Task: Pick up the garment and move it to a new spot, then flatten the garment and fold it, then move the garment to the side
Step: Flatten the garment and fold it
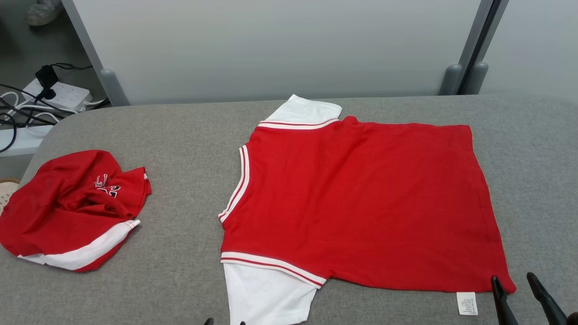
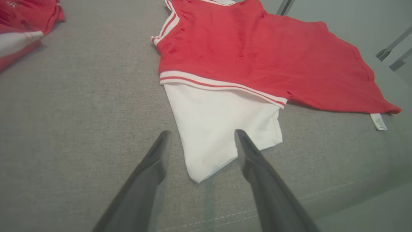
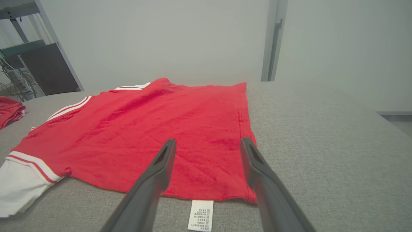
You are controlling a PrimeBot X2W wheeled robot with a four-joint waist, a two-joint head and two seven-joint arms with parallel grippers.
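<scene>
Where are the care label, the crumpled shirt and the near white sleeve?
Care label (image 3: 201,215): right wrist view, middle of the white tag.
Crumpled shirt (image 1: 63,203): head view, its red middle folds.
Near sleeve (image 2: 215,116): left wrist view, middle of the white cloth.

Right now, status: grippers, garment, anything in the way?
Left gripper open at white sleeve. Right gripper open at hem corner. Garment flat, unfolded. Second crumpled garment apart, leftward.

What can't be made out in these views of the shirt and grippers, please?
Care label: print too small, head and right wrist views.
Crumpled garment: its lettering is partly hidden in folds, head view.
Left gripper: head view's bottom edge cuts all but fingertips.
Near sleeve: end cut off there too.
</scene>
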